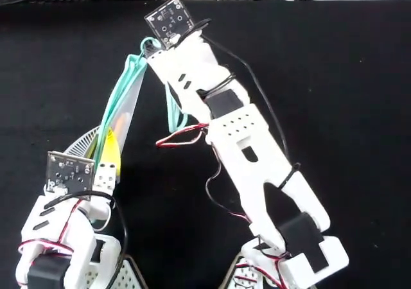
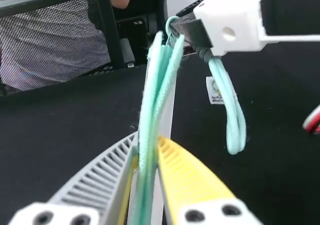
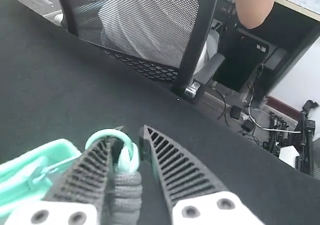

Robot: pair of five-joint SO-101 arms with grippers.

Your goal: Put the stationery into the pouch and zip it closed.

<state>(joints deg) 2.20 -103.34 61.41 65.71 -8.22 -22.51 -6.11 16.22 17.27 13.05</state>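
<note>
Pouch (image 1: pixel 126 99) held on edge over table (image 1: pixel 340 77), strung btwn both grippers. L gripper (image 2: pixel 148 146) clamped on pouch's near end; R gripper (image 3: pixel 132 133) pinched on zip ring (image 3: pixel 106 137) at pouch's far end.

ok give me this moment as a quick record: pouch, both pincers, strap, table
pouch: mint with a clear side, stretched between the two pincers
left pincer: shut on the pouch's near end
right pincer: shut on the ring at the pouch's far end
strap: loop hanging loose by the right pincer
table: black
</note>
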